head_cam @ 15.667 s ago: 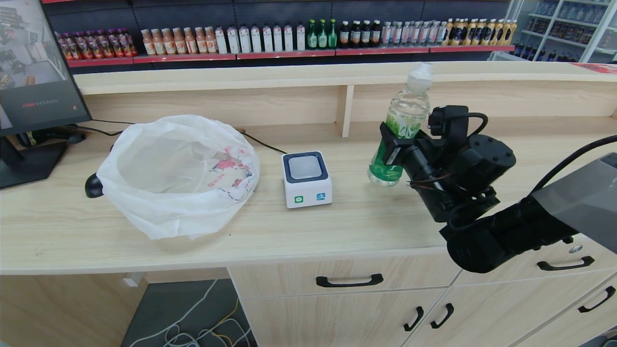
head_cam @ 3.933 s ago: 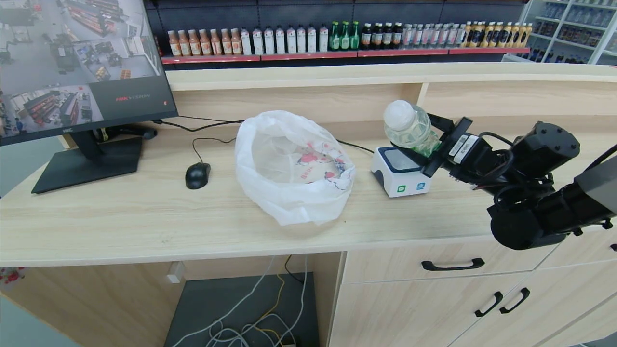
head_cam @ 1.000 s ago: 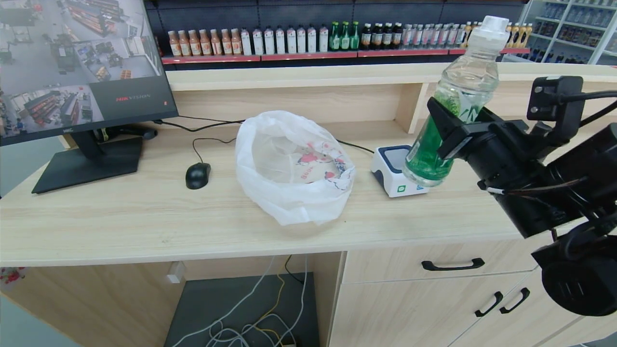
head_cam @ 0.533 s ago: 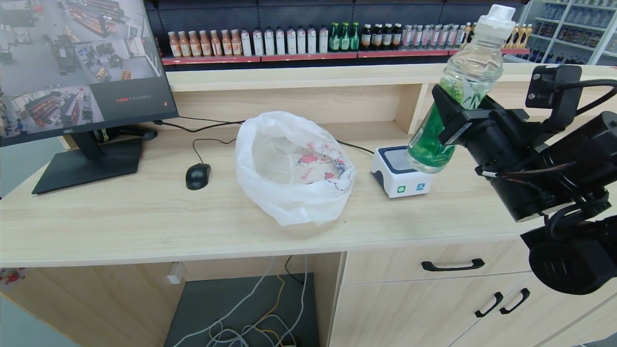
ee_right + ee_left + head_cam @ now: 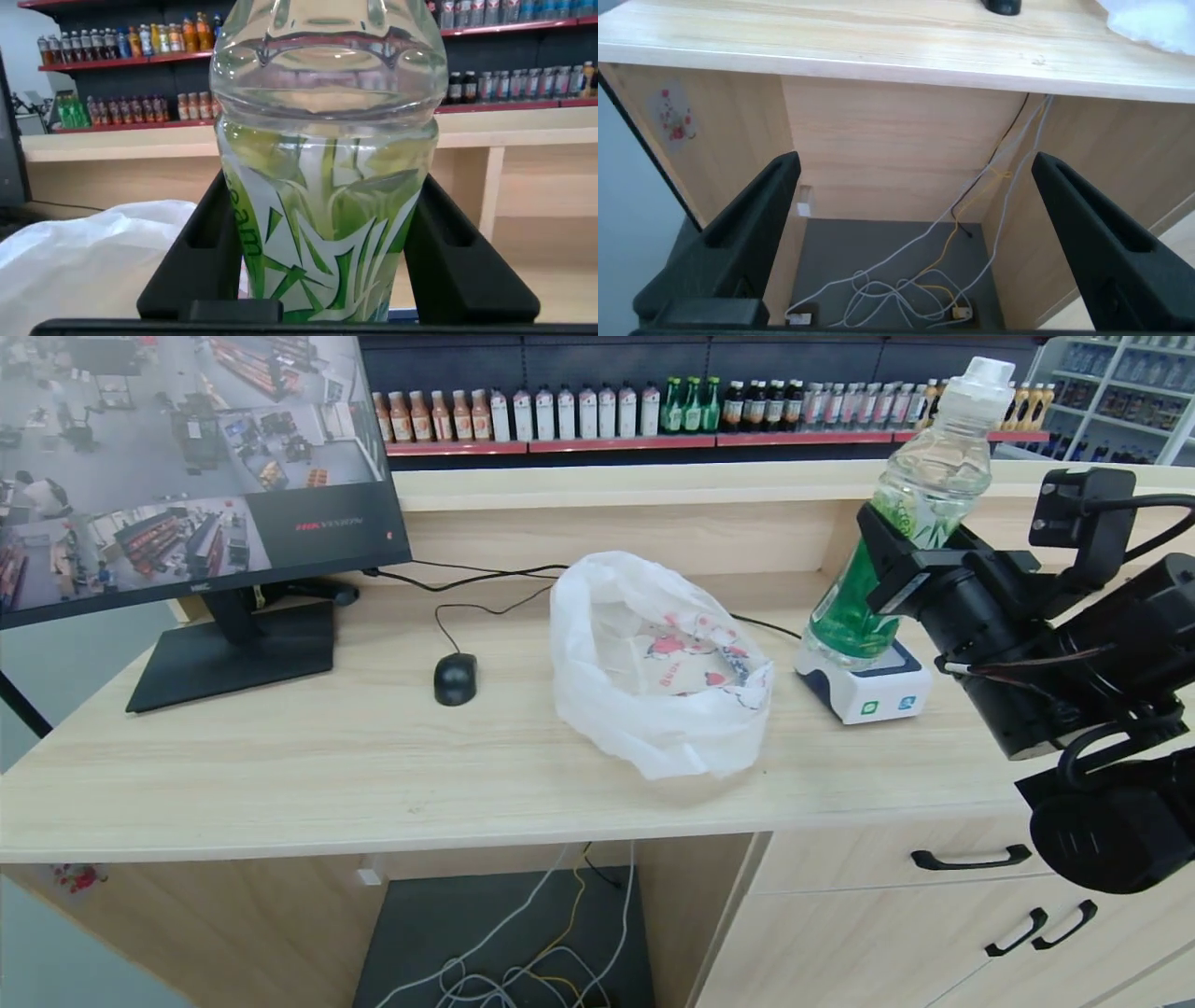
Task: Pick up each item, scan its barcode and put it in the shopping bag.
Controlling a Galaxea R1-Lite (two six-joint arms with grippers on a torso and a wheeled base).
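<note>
One bottle (image 5: 934, 476), one shopping bag (image 5: 644, 733), one scanner (image 5: 868, 695), one mouse (image 5: 455, 679), one monitor (image 5: 187, 457).

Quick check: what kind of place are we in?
Looks like a shop checkout counter: shelves of bottled drinks behind, a barcode scanner beside the shopping bag, and a monitor showing store camera feeds.

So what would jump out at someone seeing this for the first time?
Most likely the clear, green-labelled bottle, held roughly upright in the right pincer, seemingly just over the small white scanner at the right of the counter. Next come the crumpled white shopping bag, open in the middle, and the big monitor at the left.
</note>
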